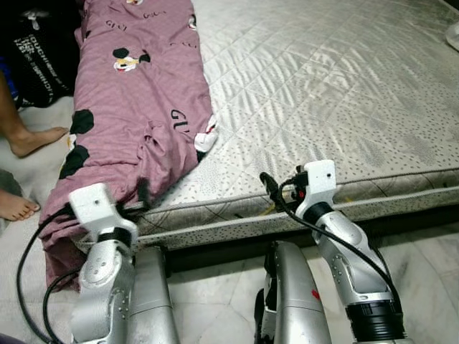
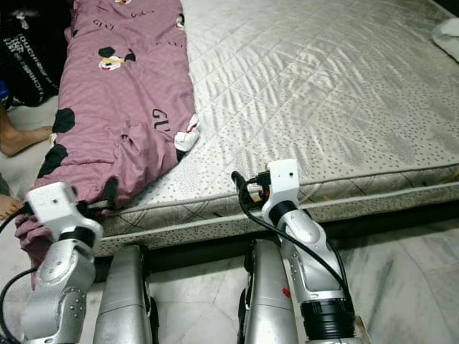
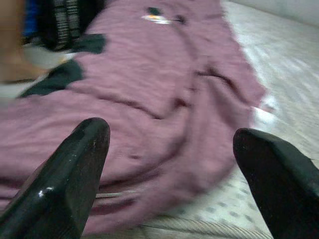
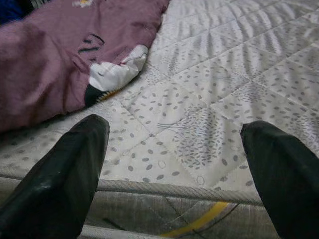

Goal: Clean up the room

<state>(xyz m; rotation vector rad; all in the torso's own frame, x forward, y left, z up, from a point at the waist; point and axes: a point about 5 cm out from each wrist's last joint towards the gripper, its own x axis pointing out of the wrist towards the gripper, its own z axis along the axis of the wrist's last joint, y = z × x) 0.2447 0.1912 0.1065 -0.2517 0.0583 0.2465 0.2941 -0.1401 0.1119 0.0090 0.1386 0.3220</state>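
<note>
The mauve printed sheet [image 1: 136, 107] is being observed lying in a long bunched strip along the left side of the bare quilted mattress [image 1: 323, 93], its near end spilling over the mattress edge toward the floor [image 1: 423, 258]. The left gripper [image 3: 169, 174] is being held with fingers spread wide and empty, just at the sheet's near, overhanging end. The right gripper [image 4: 174, 169] is likewise being held wide and empty at the near edge of the mattress, right of the sheet, with a white-and-black printed corner [image 4: 117, 72] lying just beyond it.

Risks being noted: a person's bare feet [image 1: 32, 140] are being kept on the floor close to the far-left part of the sheet, so contact is being judged possible if the cloth is swept leftward. Only one loose layer is likely to be caught by the left gripper, and the bunched fabric could be slipped free. The overhanging end could be dragged onto the floor or snagged on the mattress edge.
</note>
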